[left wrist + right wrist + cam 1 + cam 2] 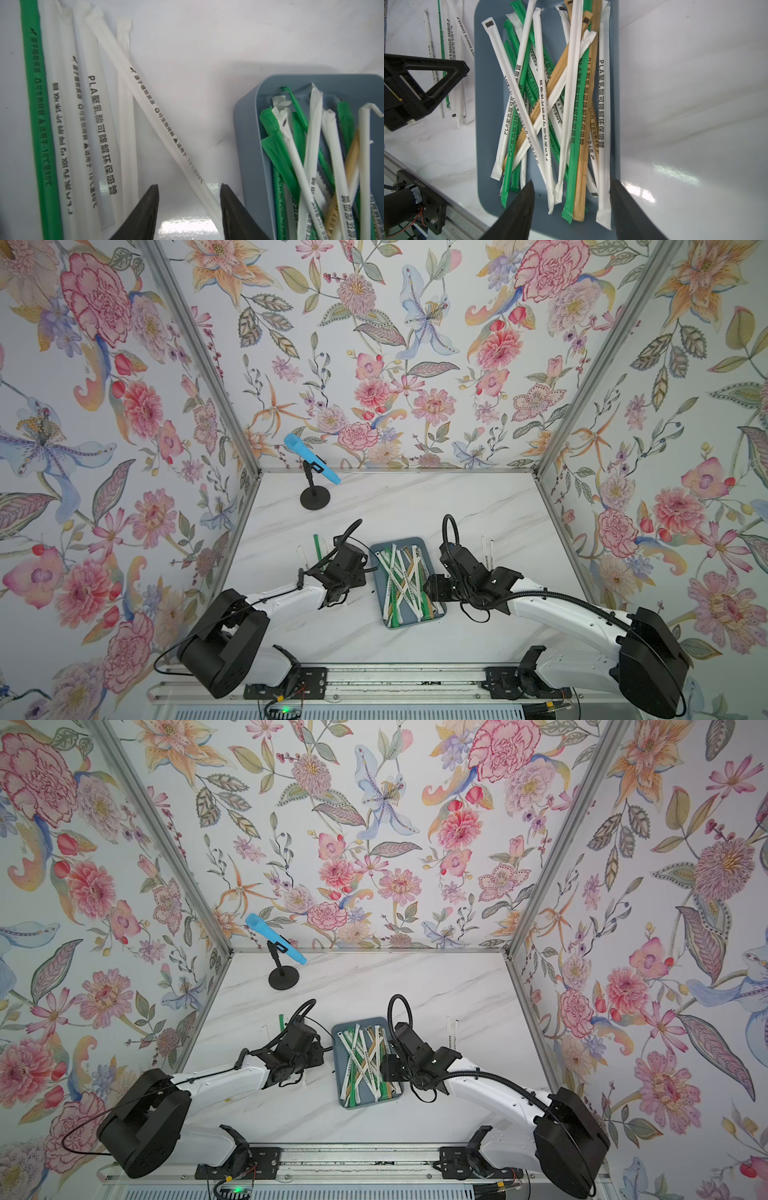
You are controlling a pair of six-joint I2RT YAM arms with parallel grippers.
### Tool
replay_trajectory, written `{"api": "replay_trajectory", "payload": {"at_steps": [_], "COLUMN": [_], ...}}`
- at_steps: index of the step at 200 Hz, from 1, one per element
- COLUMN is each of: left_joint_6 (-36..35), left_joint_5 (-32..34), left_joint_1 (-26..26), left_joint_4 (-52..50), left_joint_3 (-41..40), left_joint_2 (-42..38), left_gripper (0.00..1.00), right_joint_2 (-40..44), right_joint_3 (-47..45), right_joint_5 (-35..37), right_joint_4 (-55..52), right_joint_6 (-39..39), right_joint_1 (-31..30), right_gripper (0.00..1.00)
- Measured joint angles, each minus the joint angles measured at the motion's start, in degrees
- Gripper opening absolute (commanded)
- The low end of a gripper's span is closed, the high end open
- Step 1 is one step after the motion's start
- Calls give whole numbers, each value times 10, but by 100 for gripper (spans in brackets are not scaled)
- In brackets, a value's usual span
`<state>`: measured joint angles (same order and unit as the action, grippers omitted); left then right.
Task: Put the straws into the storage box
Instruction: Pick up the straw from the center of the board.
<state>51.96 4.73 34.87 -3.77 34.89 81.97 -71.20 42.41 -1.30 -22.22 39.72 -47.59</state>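
— Left wrist view shows what no top view shows: the left gripper (189, 185) has its jaws apart, and one white printed straw (166, 124) lies slanted on the table (207, 52) between them, close against one finger (228, 207). Beside it lie a green straw (35, 104) and more white ones, flat paper wrappers with black print.
— And the storage box (245, 116)?
— Smooth blue-grey plastic with a rounded corner, just beside that gripper, cut off by the picture edge. The right wrist view gives it almost whole, filled with crossed straws (571, 93) in green, white and tan paper. The right gripper (571, 180) hangs over one short end, jaws wide and free.
— The top views?
— In both, the arms hide the fingers. Only there I see two white straws (491, 553) beyond the right arm, and a blue microphone (311, 462) on a black stand (314, 499).
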Motion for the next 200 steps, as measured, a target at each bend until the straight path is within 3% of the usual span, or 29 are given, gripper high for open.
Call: {"api": "replay_trajectory", "payload": {"at_steps": [61, 139, 200], "left_joint_6": [46, 91, 110], "left_joint_5": [-14, -20, -5], "left_joint_1": [-8, -19, 1], "left_joint_4": [6, 19, -41], "left_joint_3": [28, 82, 106], "left_joint_2": [50, 123, 120], "left_gripper": [47, 0, 0], "right_joint_2": [21, 97, 122], "right_joint_3": [0, -16, -39], "right_joint_5": [-7, -73, -124], "right_joint_4": [0, 0, -11], "right_joint_6": [-5, -21, -69], "right_joint_1": [21, 113, 231], "right_gripper": [61, 63, 63]}}
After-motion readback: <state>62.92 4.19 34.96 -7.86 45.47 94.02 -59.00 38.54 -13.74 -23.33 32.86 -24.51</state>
